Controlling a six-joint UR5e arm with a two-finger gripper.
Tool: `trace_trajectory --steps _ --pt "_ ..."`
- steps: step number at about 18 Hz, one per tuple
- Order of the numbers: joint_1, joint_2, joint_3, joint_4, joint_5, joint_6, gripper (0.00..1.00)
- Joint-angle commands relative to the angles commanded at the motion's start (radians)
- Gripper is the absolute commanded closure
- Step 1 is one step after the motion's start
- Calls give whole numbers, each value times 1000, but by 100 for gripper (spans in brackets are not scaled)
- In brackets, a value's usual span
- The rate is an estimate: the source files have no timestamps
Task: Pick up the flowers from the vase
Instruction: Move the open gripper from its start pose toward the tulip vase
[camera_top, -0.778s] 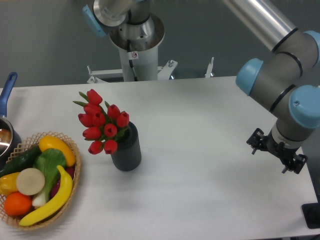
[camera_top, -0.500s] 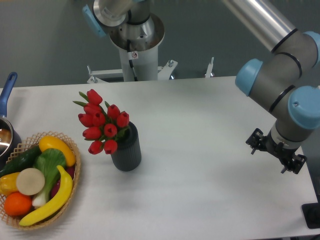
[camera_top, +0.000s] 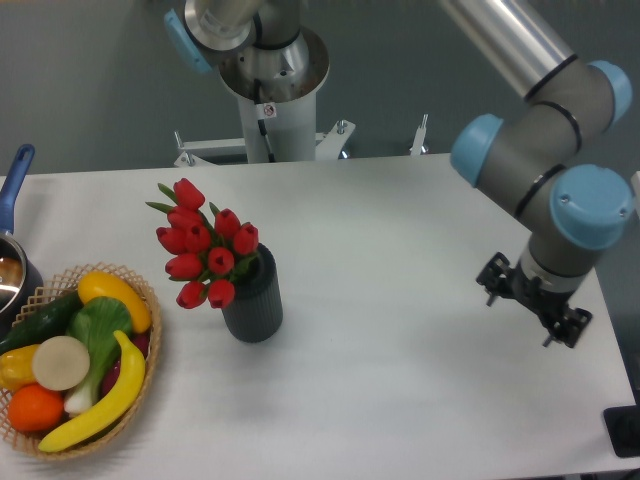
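One arm, one bunch of tulips, well apart

One white table fills most of the view, running from the left edge to a little past the arm on the right. Above it the arm comes down from the top of the frame as a silver tube with pale blue joint caps, bending at the wrist over the table's right side. Its grey base column stands behind the far edge of the table.

At the front left corner sits a wicker basket filled with yellow, green and orange fruit and vegetables. Just behind it, cut off by the left edge, is a metal pot with a blue handle pointing up and away.

Left of the table's centre stands the vase, a dark grey ribbed cylinder, upright on the surface. The flowers are in its mouth and lean out up and to the left, red buds spreading wider than the vase, with a few green leaves at the top.

Smallest is the gripper, a black assembly under the wrist near the right edge, well apart from the vase and flowers. It holds nothing visible; I cannot tell whether its fingers are spread or pressed together.
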Motion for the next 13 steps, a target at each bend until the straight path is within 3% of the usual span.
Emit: trace_trajectory --steps 3,7,12,13 --pt "53 11 -98 95 -217 -55 0" --pt "74 91 -253 266 -336 -135 0" --pt "54 141 -345 289 -520 -144 0" --pt "55 179 -380 289 -569 -143 0"
